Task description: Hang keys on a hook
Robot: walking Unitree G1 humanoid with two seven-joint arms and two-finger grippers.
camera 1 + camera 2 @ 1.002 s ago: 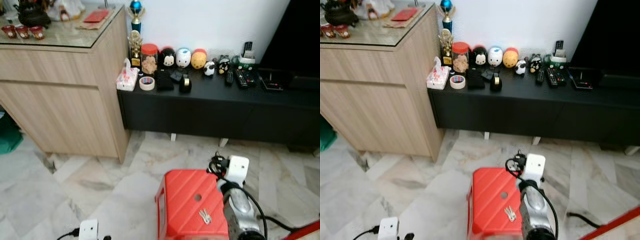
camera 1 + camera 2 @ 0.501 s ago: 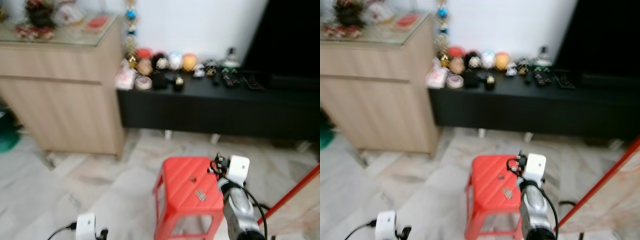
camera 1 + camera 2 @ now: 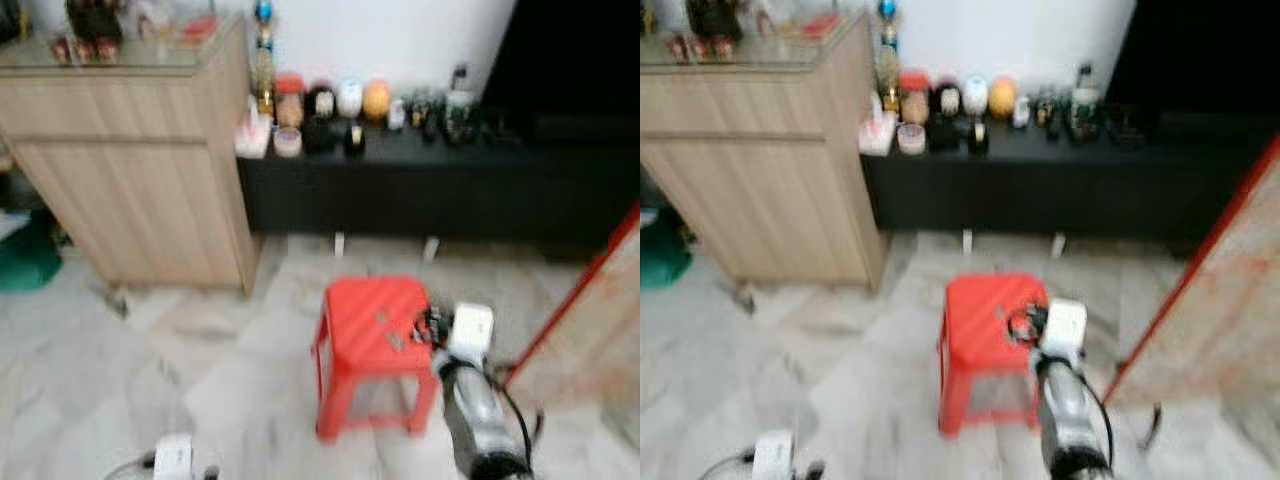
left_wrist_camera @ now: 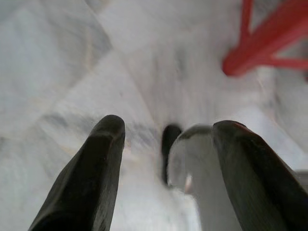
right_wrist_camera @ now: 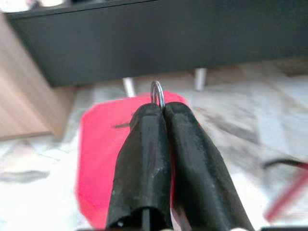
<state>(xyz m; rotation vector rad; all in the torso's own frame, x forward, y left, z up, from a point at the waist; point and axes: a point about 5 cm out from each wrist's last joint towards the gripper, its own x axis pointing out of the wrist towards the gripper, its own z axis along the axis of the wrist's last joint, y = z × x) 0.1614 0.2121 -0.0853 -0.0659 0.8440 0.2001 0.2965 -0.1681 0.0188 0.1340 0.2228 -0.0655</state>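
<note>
Head views, both blurred: a red plastic stool [image 3: 372,318] with a ribbed top stands on the pale marble floor [image 3: 120,370]. A small set of keys [image 3: 392,340] lies on the stool's seat, toward its right edge. The right arm [image 3: 478,420], silver with a white wrist block, reaches up from the lower edge and ends just beside the stool's right side, near the keys; whether the two touch cannot be told at this blur. Behind the stool runs a long, low black cabinet [image 3: 420,190] carrying a row of round figurines and jars [image 3: 330,105]. A light wood-grain sideboard [image 3: 130,170] with a glass top stands to the left of it, and a red-edged panel [image 3: 1200,290] leans at the right. Open floor lies to the left of and in front of the stool.

Left wrist view: the left end effector [image 4: 166,144] has its two black fingers spread wide apart over veined marble floor, with nothing between them. A red stool leg [image 4: 260,48] crosses one corner.

Right wrist view: the right end effector [image 5: 159,108] has its fingers pressed together, pinching a thin metal ring [image 5: 157,94] that stands out past the fingertips. Beyond the tips lie the red stool top and the black cabinet's front, raised on short pale feet [image 5: 199,78].
</note>
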